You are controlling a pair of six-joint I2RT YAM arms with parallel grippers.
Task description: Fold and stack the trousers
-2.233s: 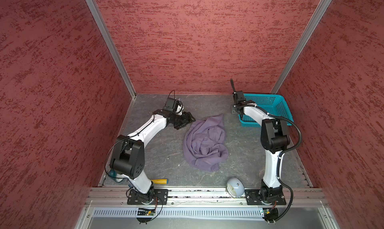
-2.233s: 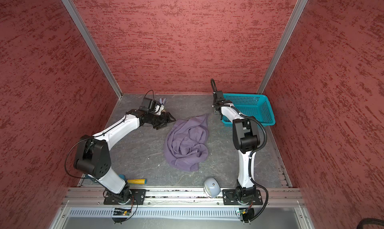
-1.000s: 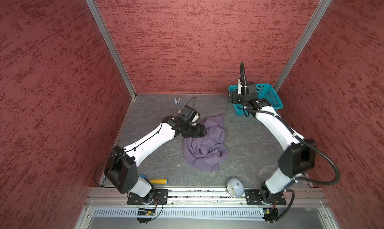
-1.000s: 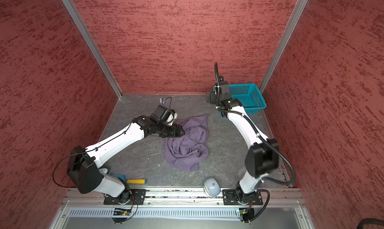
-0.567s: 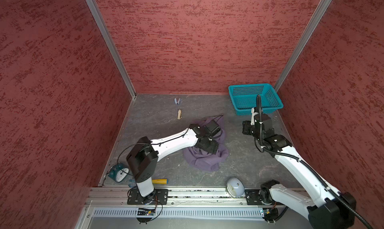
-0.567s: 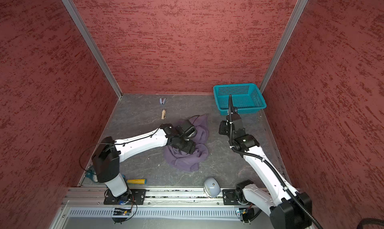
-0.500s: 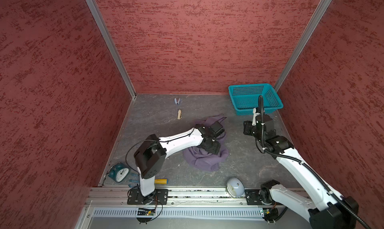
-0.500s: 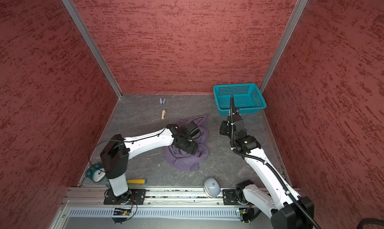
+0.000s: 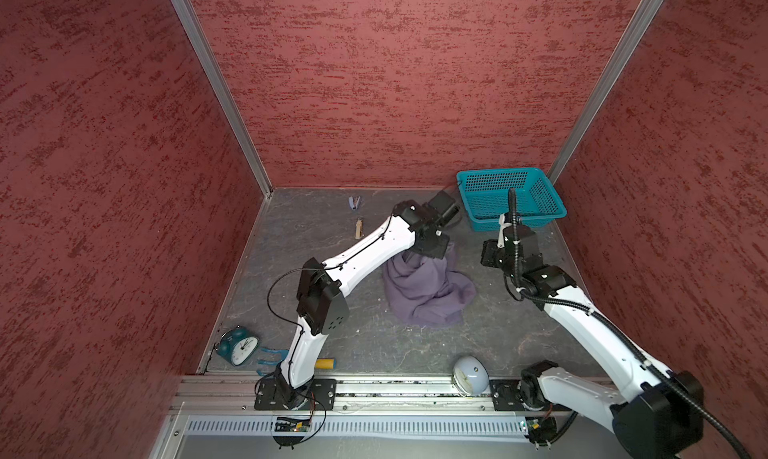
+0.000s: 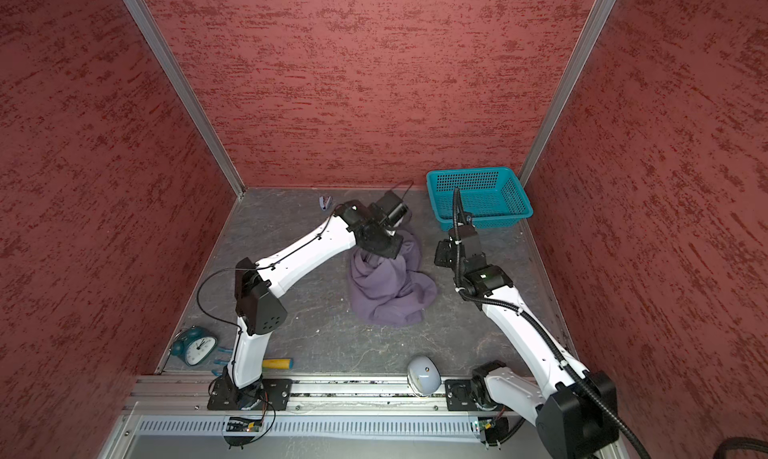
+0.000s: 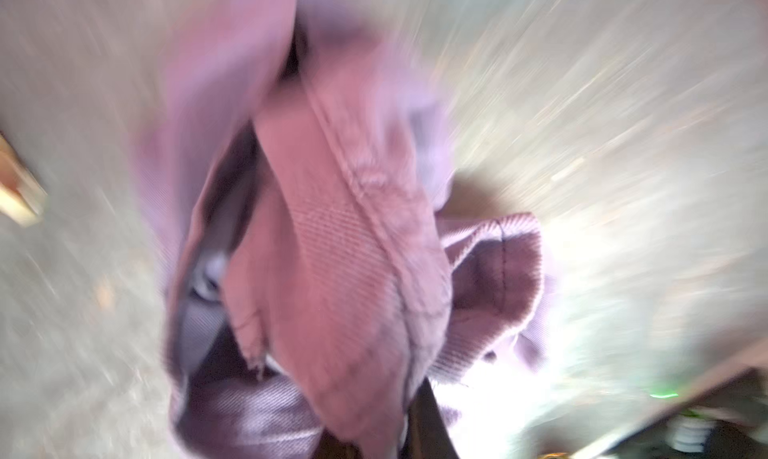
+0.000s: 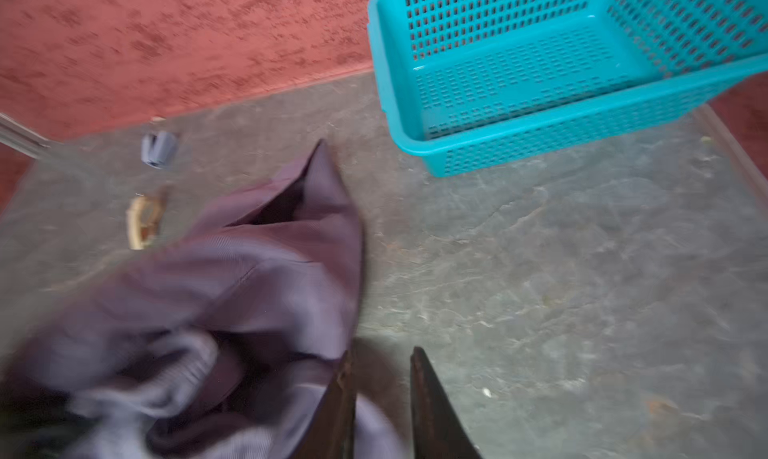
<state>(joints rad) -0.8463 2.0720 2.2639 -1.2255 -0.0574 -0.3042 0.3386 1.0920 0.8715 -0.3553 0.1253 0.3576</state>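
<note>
Three rough red walls (image 9: 374,82) stand around a grey floor (image 9: 299,236). Shiny metal strips (image 9: 221,99) run up the corners.

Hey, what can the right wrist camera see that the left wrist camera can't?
Only the right wrist view shows the teal basket, the red wall, a small grey clip and the right tool, its jaws slightly apart over bare floor. Only the left wrist view shows a blurry close-up of a stitched seam and a ribbed edge of the cloth. Both show the purple trousers and the grey floor.
</note>
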